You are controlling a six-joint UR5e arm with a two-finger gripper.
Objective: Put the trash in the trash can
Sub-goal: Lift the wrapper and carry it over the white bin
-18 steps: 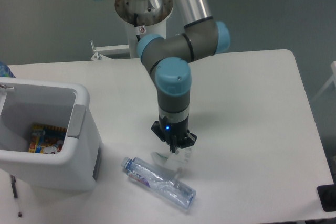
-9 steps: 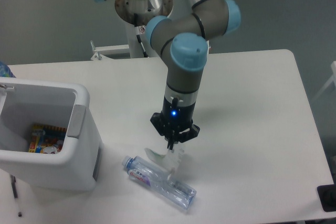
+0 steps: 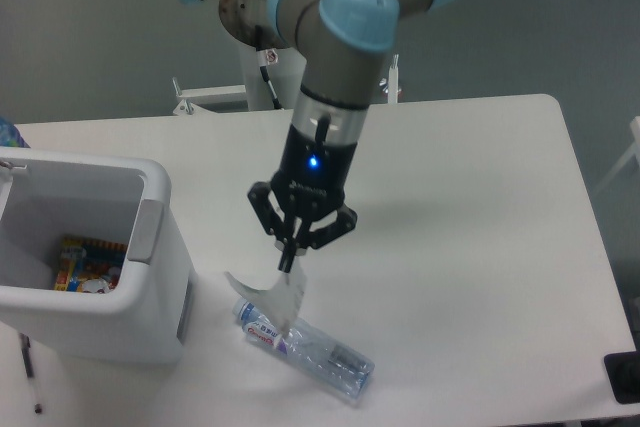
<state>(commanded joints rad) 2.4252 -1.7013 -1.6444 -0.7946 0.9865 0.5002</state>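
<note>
One packet (image 3: 268, 297) pinched in closed pincer (image 3: 291, 259), dangling below it, over bottle (image 3: 304, 350).

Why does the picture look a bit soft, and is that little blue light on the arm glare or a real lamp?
In the fixed camera view, the whole frame is mildly soft, and the hanging packet looks smeared. The blue dot above the gripper looks like a small lit lamp, not glare. Lighting is even; shadows on the table are faint. The bottle is hard to outline because it is clear.
</note>
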